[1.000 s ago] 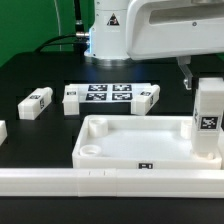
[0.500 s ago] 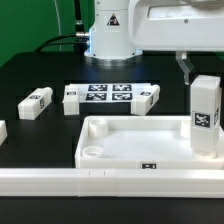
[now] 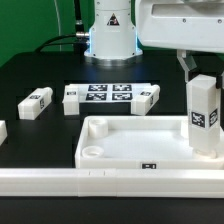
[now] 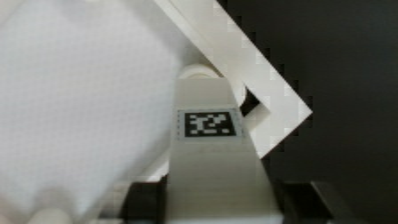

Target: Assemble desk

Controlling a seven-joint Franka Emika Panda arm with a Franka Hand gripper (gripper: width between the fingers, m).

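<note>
The marker board (image 3: 108, 95) lies flat on the black table (image 3: 40, 68), well apart from the long white rail (image 3: 60, 180).

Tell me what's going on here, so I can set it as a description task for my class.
The robot arm's gripper has its jaws closed on a white plastic block leg bearing a black-and-white tag. It holds the leg upright at the corner of the large white plastic tray-like tabletop on the exterior view's right. Whether the leg sits in its socket cannot be told. A spare white block leg lies loose on the black table.
</note>
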